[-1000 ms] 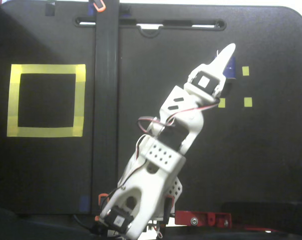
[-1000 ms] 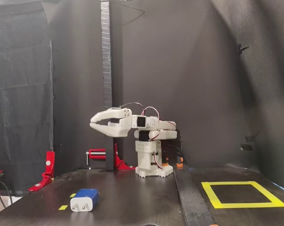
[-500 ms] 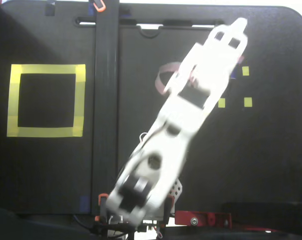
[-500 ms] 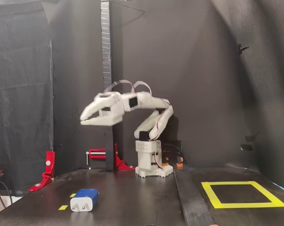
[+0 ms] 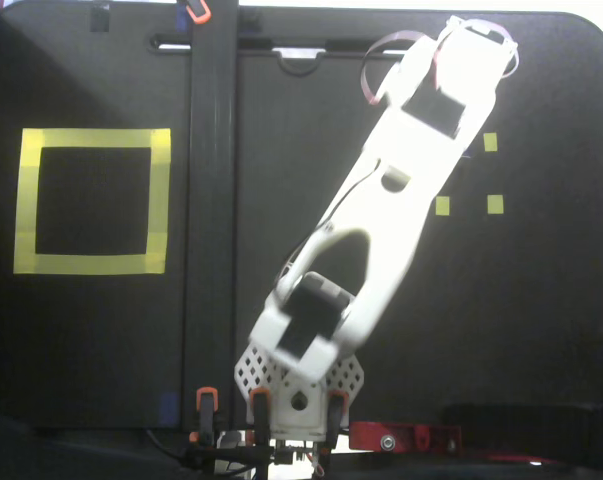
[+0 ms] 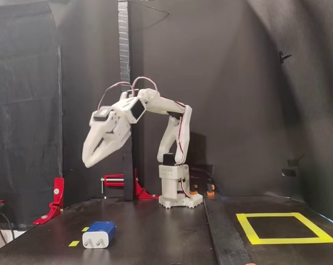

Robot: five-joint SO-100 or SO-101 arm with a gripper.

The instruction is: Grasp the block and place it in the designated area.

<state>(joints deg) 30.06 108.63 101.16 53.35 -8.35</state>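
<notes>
Block (image 6: pixel 99 234) lies on the black counter (image 6: pixel 155 232) in the side-on fixed view, near the front left corner, pale prong face turned toward the camera and its blue body running back and a little to the right; that back-running line seems to be its long axis. A small yellow tape square (image 6: pixel 73 243) sits just beside it on the left. From above, the arm hides the block entirely, with only three small yellow squares (image 5: pixel 494 204) showing near where it should be.

The claw (image 6: pixel 88 160) hangs well above the block, tips slanting down and to the left in the side view, so the block lies below it and slightly right of the tips. Its fingers are shut and hold nothing. As a judgement, the coming move is a descent, with the jaws opened and set across the block's short width.

The designated area (image 6: pixel 282 227), a yellow tape frame, lies well apart on the far right of the side view, beyond a raised dark strip (image 6: pixel 224 237).

No brand, label or readable writing shows anywhere
</notes>
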